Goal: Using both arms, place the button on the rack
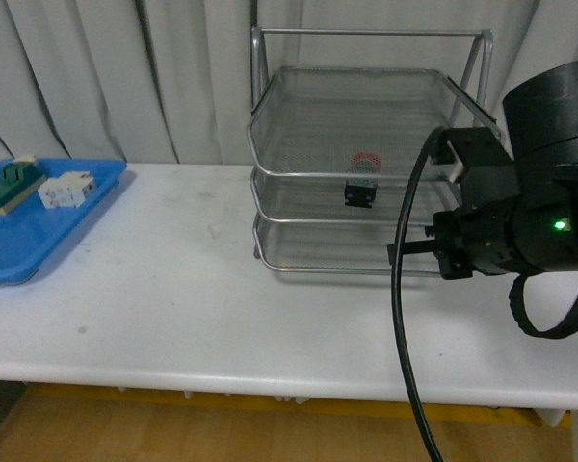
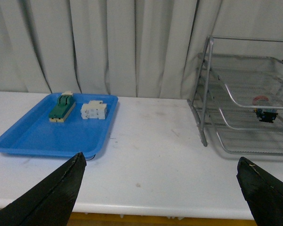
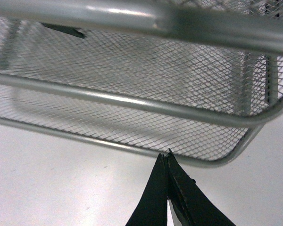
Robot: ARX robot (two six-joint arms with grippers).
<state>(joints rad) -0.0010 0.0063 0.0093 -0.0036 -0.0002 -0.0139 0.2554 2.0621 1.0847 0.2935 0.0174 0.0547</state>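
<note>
**Button sits in the rack; both claws are empty**

The small push button with its red mushroom cap and black blocky body (image 1: 361, 183) lies inside the large silver wire-mesh letter rack with three stacked tiers (image 1: 270, 144). It appears to rest on the middle tier, behind the top tier's front rail, though the mesh makes the exact tier hard to confirm. Judging from that, the placing step looks done, and the button is free of any grip.

The right arm's black blocky claw (image 3: 167, 188) hangs low over the white counter (image 1: 202, 289), just in front of the rack's lowest tier at its right end. Its two dark fingers are pressed together to a point and hold nothing; they touch neither mesh nor frame. That position suits an arm clear of the rack after a delivery, but this is only a reading.

The left arm's claw (image 2: 162, 188) stands spread wide, its two black fingertips (image 2: 61, 188) at the edges of the wrist view with bare counter between them, gripping nothing. Beyond it lies a flat blue plastic tray (image 2: 28, 141) carrying a green-and-cream block (image 2: 62, 108) and a white block (image 2: 94, 110), well apart from the rack.
</note>
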